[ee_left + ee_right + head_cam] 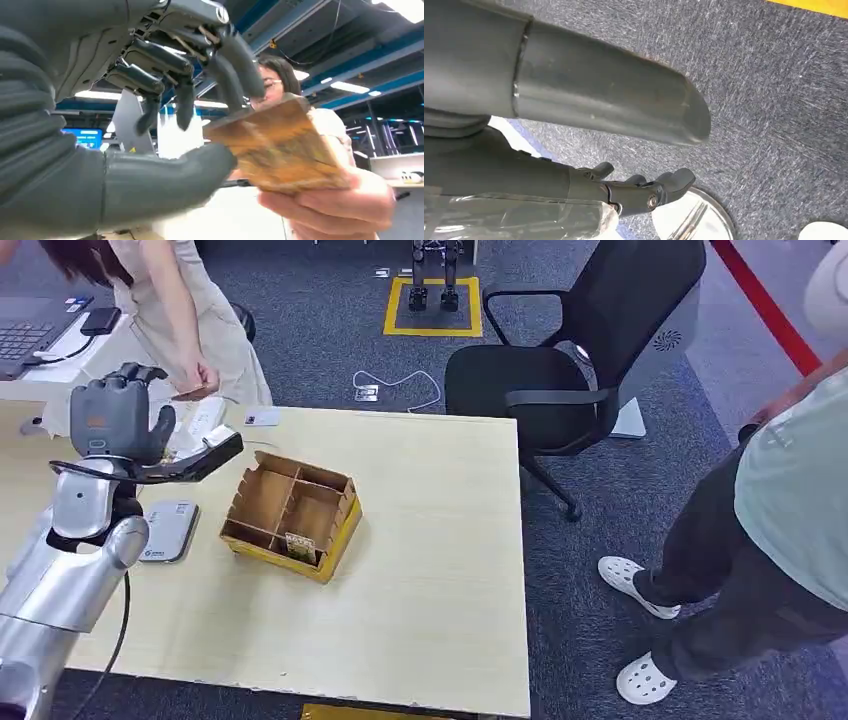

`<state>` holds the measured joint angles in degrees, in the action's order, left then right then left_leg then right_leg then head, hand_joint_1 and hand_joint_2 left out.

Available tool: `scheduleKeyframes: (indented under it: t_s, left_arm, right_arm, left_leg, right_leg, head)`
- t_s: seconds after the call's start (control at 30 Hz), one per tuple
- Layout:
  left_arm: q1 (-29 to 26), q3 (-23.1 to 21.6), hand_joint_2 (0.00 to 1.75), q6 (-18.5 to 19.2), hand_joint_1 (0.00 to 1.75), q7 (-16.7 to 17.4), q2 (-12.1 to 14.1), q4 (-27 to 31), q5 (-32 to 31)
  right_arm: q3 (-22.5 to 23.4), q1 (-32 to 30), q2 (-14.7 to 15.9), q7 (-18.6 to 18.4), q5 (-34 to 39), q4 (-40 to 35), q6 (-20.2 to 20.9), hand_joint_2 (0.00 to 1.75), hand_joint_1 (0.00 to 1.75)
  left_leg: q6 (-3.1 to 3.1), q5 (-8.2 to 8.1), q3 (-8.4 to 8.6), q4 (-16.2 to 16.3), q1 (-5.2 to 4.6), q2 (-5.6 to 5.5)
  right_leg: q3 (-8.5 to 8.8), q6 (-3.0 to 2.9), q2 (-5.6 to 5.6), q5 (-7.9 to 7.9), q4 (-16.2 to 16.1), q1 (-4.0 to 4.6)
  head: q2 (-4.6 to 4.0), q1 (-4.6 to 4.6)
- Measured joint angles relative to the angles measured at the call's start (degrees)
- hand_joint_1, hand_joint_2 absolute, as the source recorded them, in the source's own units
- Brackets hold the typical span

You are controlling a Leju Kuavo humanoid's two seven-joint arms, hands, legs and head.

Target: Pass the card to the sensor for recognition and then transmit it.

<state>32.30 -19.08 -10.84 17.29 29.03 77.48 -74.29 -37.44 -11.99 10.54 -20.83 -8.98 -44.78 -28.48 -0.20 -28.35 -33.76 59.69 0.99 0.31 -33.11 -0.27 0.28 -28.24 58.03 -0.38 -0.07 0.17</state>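
My left hand (165, 100) is raised with fingers apart, gripping nothing I can confirm. The card (280, 145) sits just beyond my fingertips, held from below by a person's hand (330, 200). Whether my thumb (165, 175) touches its near edge, I cannot tell. I judge it thin, light, stiff and probably slick, so I would pinch it flat, thumb under and fingers over the near edge. It looks golden-brown with a blurred pattern. My right hand (644, 192) hangs over carpet, fingers extended, holding nothing.
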Motion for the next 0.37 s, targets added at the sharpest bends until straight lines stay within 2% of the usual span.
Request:
scheduleKeyframes:
  t_s: [0.37]
  left_arm:
    - [0.0, 0.0, 1.75, -0.2, 0.0, 0.0, 0.0, -0.3, 0.5]
  right_arm:
    - [0.2, 0.0, 0.0, -0.1, 0.1, 0.0, 0.0, 0.0, 0.0]
  left_leg:
    - [0.0, 0.0, 0.0, 0.0, 0.0, 0.0]
  right_leg:
    - [0.01, 0.0, 0.0, 0.0, 0.0, 0.0]
  head:
    - [0.02, 0.02]
